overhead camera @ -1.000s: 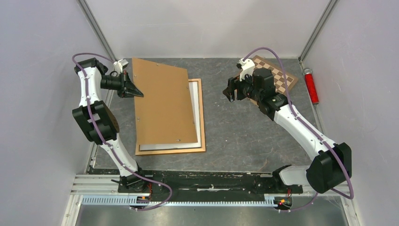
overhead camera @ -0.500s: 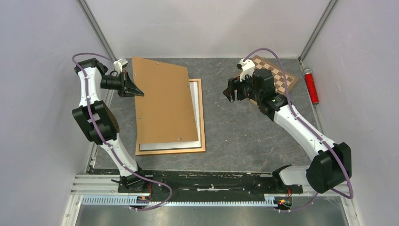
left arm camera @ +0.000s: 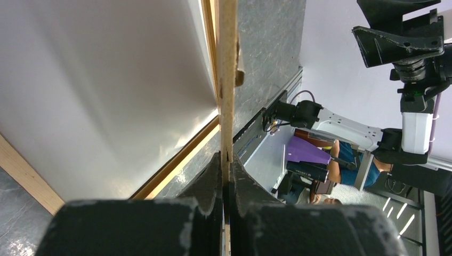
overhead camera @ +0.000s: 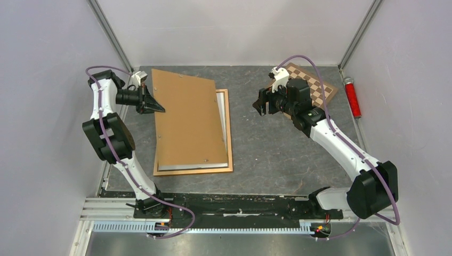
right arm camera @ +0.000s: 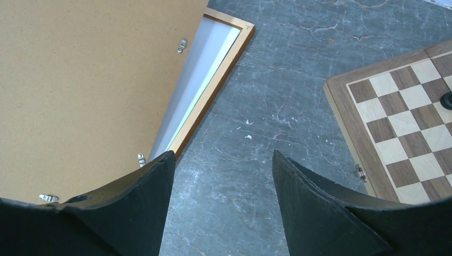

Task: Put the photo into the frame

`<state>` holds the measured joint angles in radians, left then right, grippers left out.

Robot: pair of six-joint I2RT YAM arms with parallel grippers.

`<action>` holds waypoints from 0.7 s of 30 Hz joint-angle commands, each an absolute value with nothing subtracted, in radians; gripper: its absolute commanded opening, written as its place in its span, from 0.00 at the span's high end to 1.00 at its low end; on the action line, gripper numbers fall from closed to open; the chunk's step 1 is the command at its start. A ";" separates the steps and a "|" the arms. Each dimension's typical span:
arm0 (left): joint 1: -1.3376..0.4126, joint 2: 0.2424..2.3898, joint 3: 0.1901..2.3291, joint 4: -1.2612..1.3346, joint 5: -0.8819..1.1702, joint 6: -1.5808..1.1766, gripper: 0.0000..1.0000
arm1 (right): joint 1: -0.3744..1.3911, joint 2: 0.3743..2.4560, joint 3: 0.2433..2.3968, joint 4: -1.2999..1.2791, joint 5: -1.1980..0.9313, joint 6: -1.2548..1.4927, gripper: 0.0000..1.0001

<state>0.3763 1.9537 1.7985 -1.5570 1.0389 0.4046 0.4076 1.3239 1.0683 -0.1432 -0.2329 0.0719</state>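
Note:
The frame point(overhead camera: 229, 133) lies flat on the table's left half. The photo point(overhead camera: 223, 104) lies in it, white back up, mostly covered. The plain brown backing board point(overhead camera: 186, 120) is tilted over both. My left gripper point(overhead camera: 160, 108) is shut on the board's left edge. In the left wrist view the gripper point(left arm camera: 226, 165) pinches the thin board edge point(left arm camera: 228, 80) above the photo's white back point(left arm camera: 106, 96) and the frame rail point(left arm camera: 176, 165). My right gripper point(overhead camera: 259, 104) is open and empty above bare table, right of the frame. The right wrist view shows the board point(right arm camera: 80, 80), photo point(right arm camera: 197, 74) and frame corner point(right arm camera: 234, 32).
A brown-and-cream chessboard point(overhead camera: 314, 85) lies at the back right, under the right arm, and also shows in the right wrist view point(right arm camera: 405, 117). A red cylinder point(overhead camera: 352, 97) lies by the right wall. Grey walls close in three sides.
My left gripper has moved slightly right and forward with the backing board, which now covers more of the photo's white back. The right arm has not moved.

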 commanded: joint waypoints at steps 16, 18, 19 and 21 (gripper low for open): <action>0.339 2.035 1.824 -1.646 1.026 0.504 0.98 | 0.396 1.329 1.052 -0.092 -0.246 0.085 0.30; 0.332 2.052 1.844 -1.647 1.007 0.508 0.98 | 0.396 1.330 1.052 -0.091 -0.247 0.085 0.30; 0.329 2.060 1.855 -1.647 0.997 0.509 0.98 | 0.396 1.331 1.052 -0.091 -0.246 0.084 0.30; 0.323 2.084 1.876 -1.646 0.980 0.511 0.98 | 0.396 1.331 1.051 -0.091 -0.247 0.085 0.30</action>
<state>0.3420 2.0605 1.8084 -1.5612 0.9894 0.4450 0.4011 1.3251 1.0595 -0.1295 -0.2363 0.0792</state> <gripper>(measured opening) 0.050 0.699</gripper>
